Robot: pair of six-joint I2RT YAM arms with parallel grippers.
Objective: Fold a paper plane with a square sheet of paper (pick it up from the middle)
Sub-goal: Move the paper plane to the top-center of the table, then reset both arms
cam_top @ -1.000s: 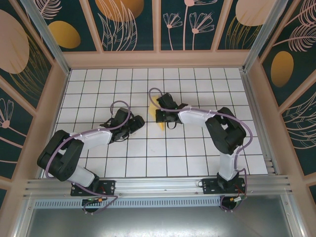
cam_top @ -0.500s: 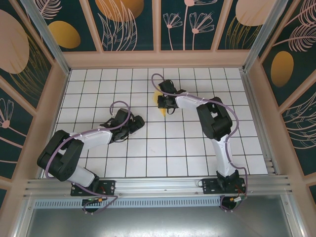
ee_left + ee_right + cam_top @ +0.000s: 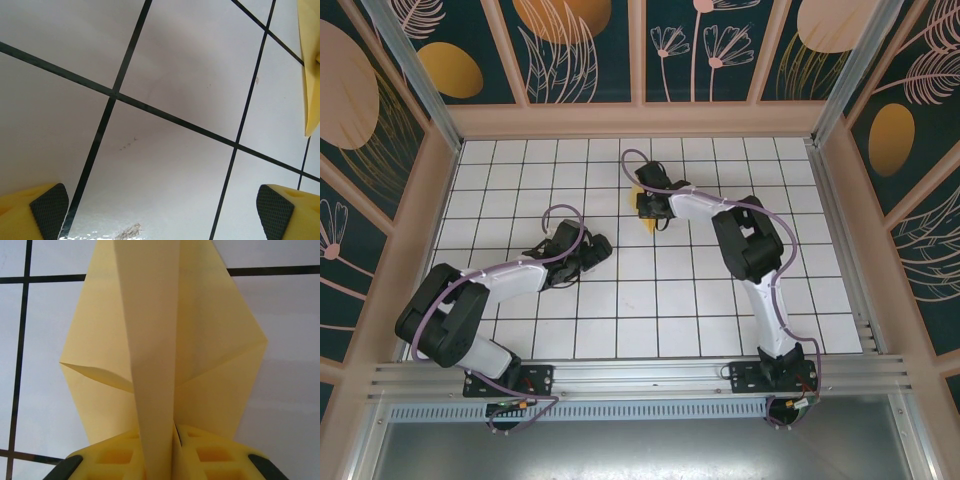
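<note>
On the left side, the left claw [image 3: 584, 250] is low over the white tiled surface [image 3: 620, 310], a little left of the middle, and it points toward the far right. In its wrist view this claw is open. The two yellow fingers [image 3: 47, 204] with dark pads stand well apart at the bottom corners, and between them there is bare tile with black lines and nothing held. At the right edge of the same view a narrow strip of the yellow paper [image 3: 309, 75] comes in, apart from the fingers.

More to the right, at the far middle of the surface, the yellow paper [image 3: 649, 224] is mostly covered by the right claw [image 3: 652, 207]. From the right wrist, the paper [image 3: 165, 340] is folded: a raised middle ridge runs away from the camera and a wing spreads to each side. The right claw [image 3: 172, 460] is closed on this ridge, one yellow finger [image 3: 115, 457] pressing on each side of it. I cannot tell whether the wings touch the tiles
</note>
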